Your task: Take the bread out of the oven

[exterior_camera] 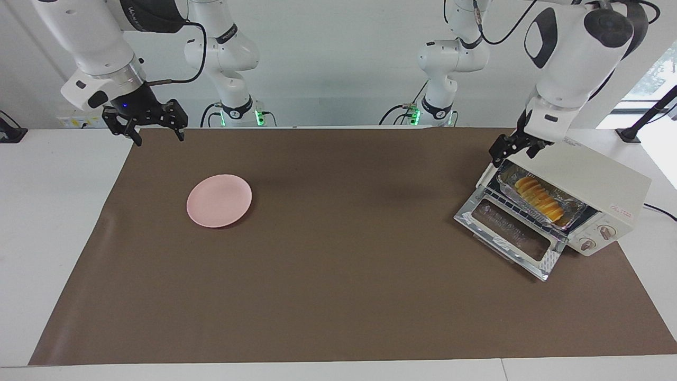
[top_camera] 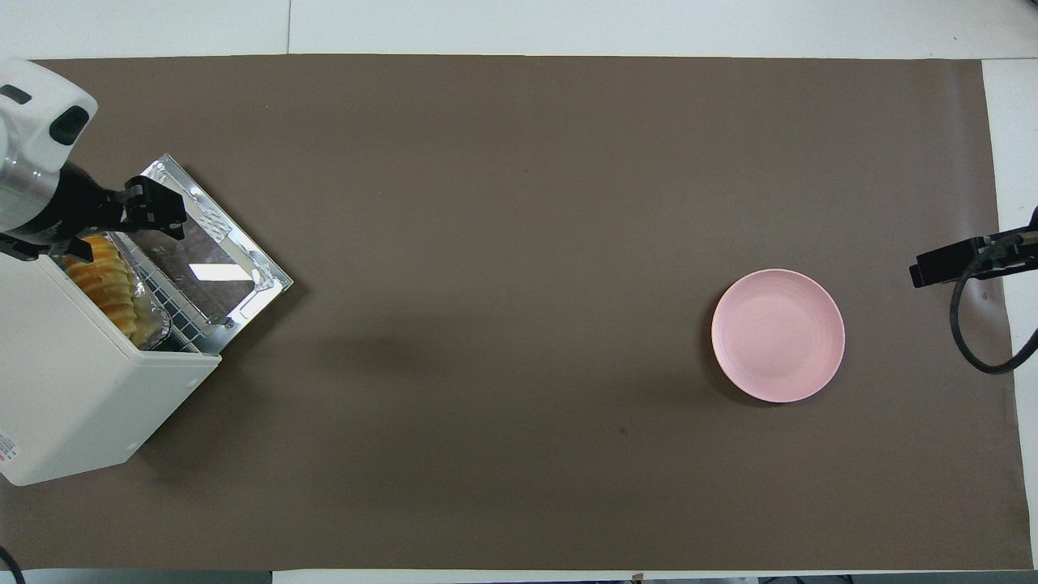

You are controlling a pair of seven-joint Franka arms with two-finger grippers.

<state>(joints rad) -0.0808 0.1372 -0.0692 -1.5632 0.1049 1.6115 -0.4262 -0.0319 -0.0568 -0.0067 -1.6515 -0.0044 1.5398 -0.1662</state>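
Brown mat (exterior_camera: 338, 275) over white table; cream toaster oven (exterior_camera: 587, 182) at frame right, glass door (exterior_camera: 510, 235) dropped open; bread (exterior_camera: 538, 197) inside in foil tray (exterior_camera: 574, 209) on wire rack; left gripper (exterior_camera: 512, 149) above oven's upper corner, fingers apart, empty; right gripper (exterior_camera: 153, 131) upper left, waiting, spread, empty; pink plate (exterior_camera: 219, 200) left of centre.

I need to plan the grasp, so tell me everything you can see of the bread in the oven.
The bread is a small elongated golden-yellow loaf with ridged, slice-like segments. It lies lengthwise in a crinkled silver foil tray on the wire rack inside the cream-white oven, whose glass door is dropped open. Nothing grips it; the left end effector hangs open above the oven's open front, at the corner nearer the robots.
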